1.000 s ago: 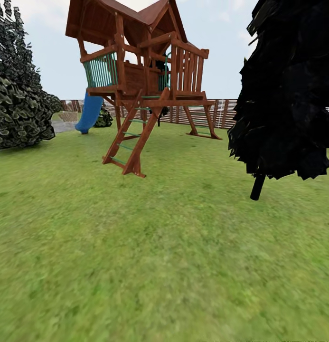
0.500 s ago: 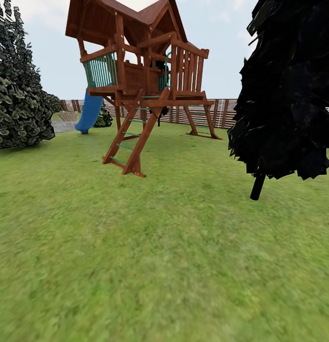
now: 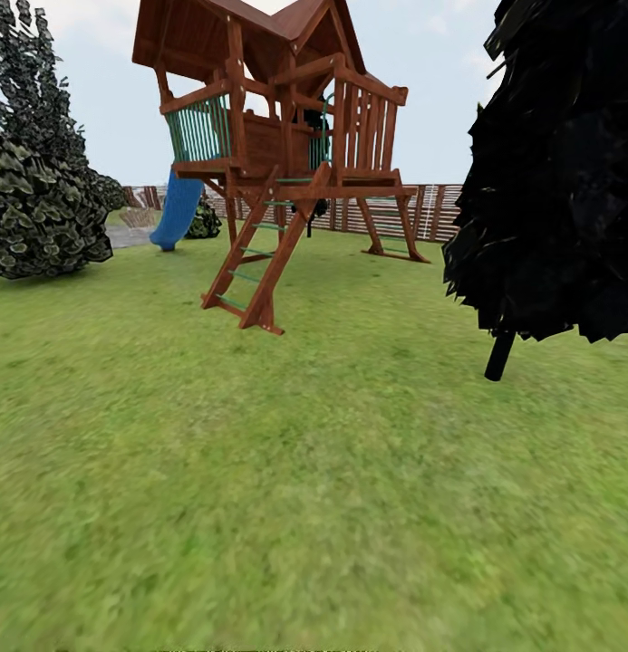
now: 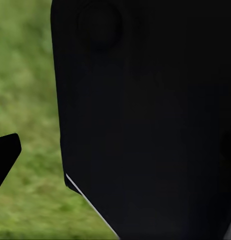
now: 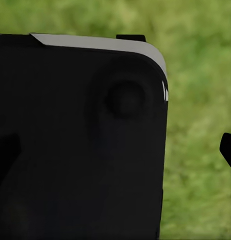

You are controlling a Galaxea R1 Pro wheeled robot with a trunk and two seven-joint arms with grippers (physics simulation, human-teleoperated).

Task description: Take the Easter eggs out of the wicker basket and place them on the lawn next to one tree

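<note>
Shifting slightly rightward at nearly unchanged size across the whole head view since the earlier frame, so reading as camera travel rather than movement of the scenery. Scanning left to right: passing a rounded leafy bush [image 3: 33, 208] at the left edge, then a blue slide [image 3: 176, 213], then a wooden play tower [image 3: 277, 136] with its ladder reaching down to the grass, then a slatted fence [image 3: 431, 213] behind, and finally a black-trunked tree [image 3: 558, 163] standing at the right. Spreading across the entire foreground, the lawn [image 3: 286, 471], mottled green and lying between the tower and the camera. Judging the step in hand as travelling and searching, with the whereabouts of the wicker basket and the three Easter eggs not being readable from these views. Looking along the left wrist, facing a large dark panel [image 4: 145, 115] with grass beside it and a dark tip [image 4: 5, 155] at the edge, possibly a finger; the left gripper reading neither as released nor as clenched, so not being stated. Looking along the right wrist, meeting a similar dark panel [image 5: 80, 140] over grass; the right gripper likewise not being determinable. Recommending slow, steady turning of the base while sweeping the grass, keeping well clear of the ladder foot and the low black foliage, and considering that black-trunked tree when selecting a drop site.
</note>
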